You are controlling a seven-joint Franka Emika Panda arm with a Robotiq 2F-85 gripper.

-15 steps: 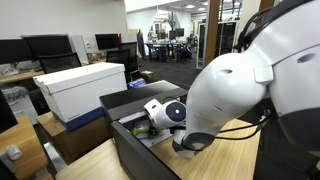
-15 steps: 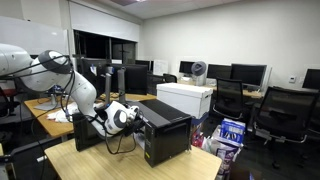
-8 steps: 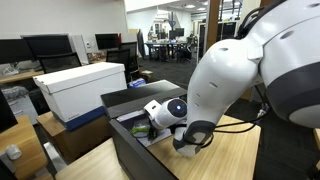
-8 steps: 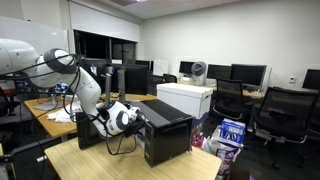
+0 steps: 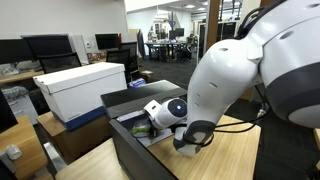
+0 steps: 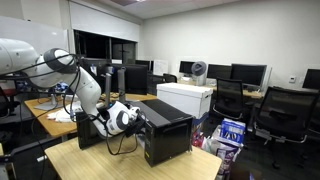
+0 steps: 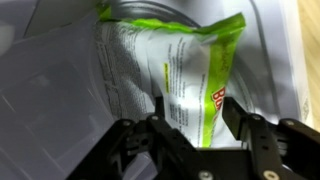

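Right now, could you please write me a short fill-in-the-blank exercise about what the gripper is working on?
The bag between the fingertips of the gripper is white and ____. The gripper reaches into a microwave coloured ____. The microwave stands on a ____ table.
Missing words: green; black; wooden.

One green-white bag (image 7: 188, 70); one black microwave (image 6: 166, 136); one white box (image 5: 80, 88).
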